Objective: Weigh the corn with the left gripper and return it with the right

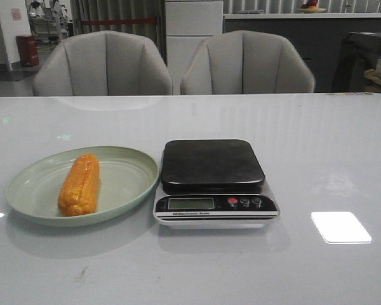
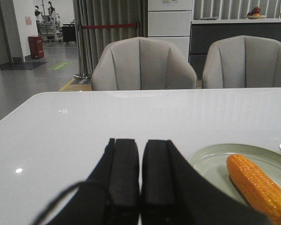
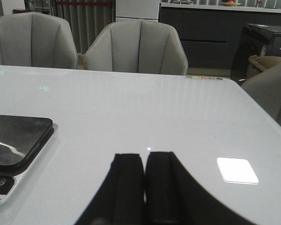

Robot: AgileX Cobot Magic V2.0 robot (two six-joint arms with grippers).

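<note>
The orange-yellow corn [image 1: 80, 184] lies lengthwise in the pale green plate [image 1: 130, 171] at the table's front left. A kitchen scale [image 1: 213, 164] with a bare black platform stands just right of the plate. In the left wrist view my left gripper [image 2: 140, 143] is shut and empty, well above the table, with the corn [image 2: 258, 187] and plate [image 2: 208, 159] to its right. In the right wrist view my right gripper [image 3: 144, 157] is shut and empty, with the scale [image 3: 16, 140] to its left. Neither gripper shows in the front view.
Two grey chairs [image 1: 105, 63] [image 1: 246, 62] stand behind the table's far edge. A bright light patch [image 1: 340, 227] reflects on the glossy white table right of the scale.
</note>
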